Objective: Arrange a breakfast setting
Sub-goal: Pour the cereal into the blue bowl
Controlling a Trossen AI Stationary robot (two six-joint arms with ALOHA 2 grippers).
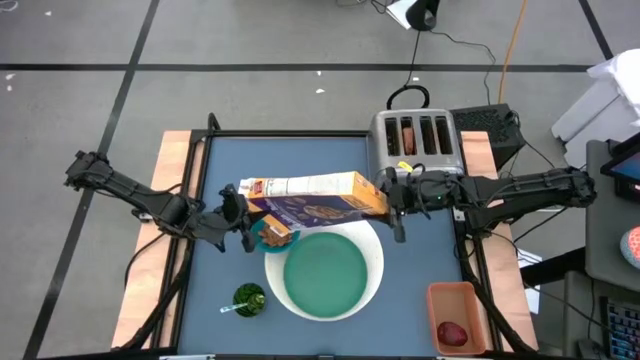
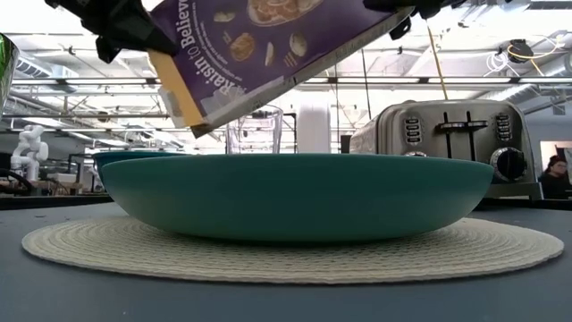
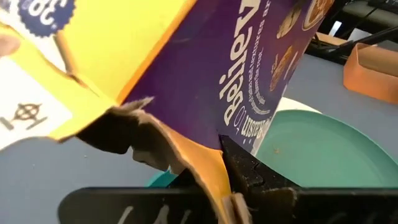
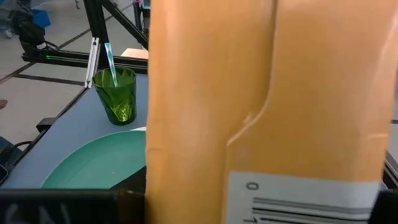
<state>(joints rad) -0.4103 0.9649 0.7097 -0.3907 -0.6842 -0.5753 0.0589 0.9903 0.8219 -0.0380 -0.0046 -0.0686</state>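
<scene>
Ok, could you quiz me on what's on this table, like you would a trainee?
1. What do the left gripper and right gripper hold between them? A a kettle, B the cereal box, C a frying pan.
2. True or false: the red apple lies in the orange bin.
3. Fill in: the box's open end points down toward the small teal ____.
Key: 1 B; 2 true; 3 bowl.
</scene>
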